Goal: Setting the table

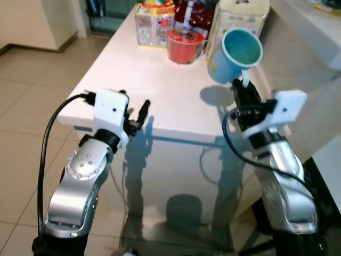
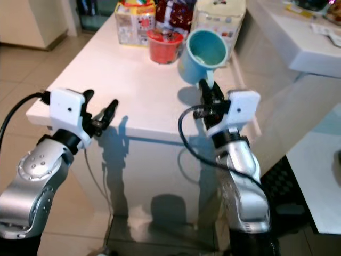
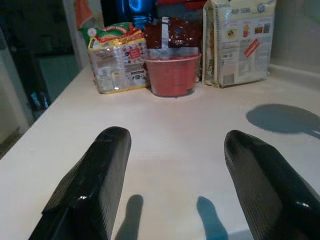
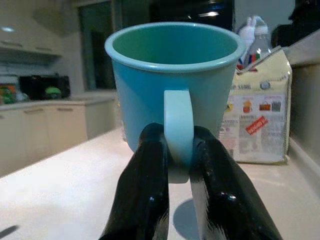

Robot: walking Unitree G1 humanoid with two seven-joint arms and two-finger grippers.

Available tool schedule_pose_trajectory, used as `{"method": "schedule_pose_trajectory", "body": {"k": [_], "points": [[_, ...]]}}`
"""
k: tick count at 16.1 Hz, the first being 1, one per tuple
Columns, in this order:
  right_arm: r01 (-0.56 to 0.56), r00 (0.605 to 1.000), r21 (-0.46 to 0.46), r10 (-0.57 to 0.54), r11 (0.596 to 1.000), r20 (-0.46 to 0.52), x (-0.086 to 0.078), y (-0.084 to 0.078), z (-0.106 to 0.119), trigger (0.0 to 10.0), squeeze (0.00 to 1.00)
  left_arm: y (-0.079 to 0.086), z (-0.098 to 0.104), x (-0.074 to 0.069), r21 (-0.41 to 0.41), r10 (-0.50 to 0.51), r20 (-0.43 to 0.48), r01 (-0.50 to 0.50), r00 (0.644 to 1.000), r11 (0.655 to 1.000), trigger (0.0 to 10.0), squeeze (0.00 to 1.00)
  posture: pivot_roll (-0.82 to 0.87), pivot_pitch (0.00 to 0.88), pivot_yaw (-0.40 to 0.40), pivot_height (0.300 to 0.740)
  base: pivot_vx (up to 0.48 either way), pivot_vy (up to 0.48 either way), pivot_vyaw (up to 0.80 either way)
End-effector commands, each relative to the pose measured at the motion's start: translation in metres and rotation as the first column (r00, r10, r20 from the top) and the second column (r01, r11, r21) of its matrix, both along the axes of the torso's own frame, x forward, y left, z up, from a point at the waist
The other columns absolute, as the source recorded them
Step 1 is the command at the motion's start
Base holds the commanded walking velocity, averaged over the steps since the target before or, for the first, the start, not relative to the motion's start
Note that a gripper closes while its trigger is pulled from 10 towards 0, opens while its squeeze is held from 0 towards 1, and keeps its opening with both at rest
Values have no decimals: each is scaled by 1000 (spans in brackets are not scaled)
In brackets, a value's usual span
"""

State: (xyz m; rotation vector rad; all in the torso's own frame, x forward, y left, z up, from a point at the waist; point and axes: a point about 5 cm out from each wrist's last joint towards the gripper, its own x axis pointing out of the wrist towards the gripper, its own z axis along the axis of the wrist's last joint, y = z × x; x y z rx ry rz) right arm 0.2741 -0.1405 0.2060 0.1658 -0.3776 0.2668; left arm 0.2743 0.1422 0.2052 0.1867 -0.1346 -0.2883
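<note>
Blue mug (image 1: 237, 54) pinched by its pale handle between the two black fingers (image 4: 145, 200) of the right gripper (image 1: 241, 92), held up in the air above the near right part of the white table (image 1: 160, 90). Tilted in the head views, mouth turned partly back toward the camera, with a round shadow on the tabletop directly beneath. Looks empty inside. Coming move, as a guess: back toward the robot and to the right, mug still held up in the air, toward the table's near right edge. Nothing between mug and table below.

Left gripper (image 1: 137, 113) level with the near table edge, off to the left of the mug-holding arm, fingers (image 3: 92, 185) spread wide with nothing between them, pointing across the tabletop. Clearly farther from the mug than the right gripper, so no part in the move expected.

Beyond the grippers, toward the far end of the table: a red instant-noodle cup (image 1: 185, 45) with a printed lid, ahead and between the two grippers. Just beside it, a multipack of packaged food (image 1: 154, 24) on the left, a dark red snack bag (image 1: 192, 13) behind, and a tall cream-coloured printed bag (image 1: 242, 16) close behind the raised mug. Tall bag the nearest thing to the mug; worth keeping clear of if the arm reaches forward. Tiled floor (image 1: 32, 80) to the left.
</note>
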Motion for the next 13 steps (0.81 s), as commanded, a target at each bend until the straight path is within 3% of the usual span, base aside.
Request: {"method": "schedule_pose_trajectory", "body": {"k": [1, 2, 3, 7, 13], "points": [[-13, 1000, 0, 13, 1000, 19, -10, -8, 3, 0, 0, 0, 1, -3, 8, 1, 20, -2, 1000, 1000, 10000, 0, 33, 0, -92, 740, 0, 0, 0], [-28, 999, -16, 29, 999, 18, -20, -13, -4, 745, 0, 0, 2, -4, 11, 4, 24, -5, 1000, 1000, 10000, 0, 37, 0, -94, 740, 0, -274, 0], [-43, 999, -76, 44, 996, 12, -31, -17, -14, 10000, 0, 1, 3, -5, 6, 7, 29, -7, 1000, 1000, 10000, 0, 41, 0, -96, 740, 0, -435, 0], [-47, 999, -134, 46, 990, -6, -56, -25, -37, 10000, 0, 2, -2, -6, 11, 15, 32, -15, 999, 1000, 10000, 0, 33, 0, -101, 740, 0, -472, 0], [-48, 999, -114, 46, 992, -16, -59, -27, -43, 10000, 0, -1, -4, -7, 15, 5, 28, -5, 1000, 1000, 10000, 0, 29, 0, -92, 740, 0, -472, 0]]}}
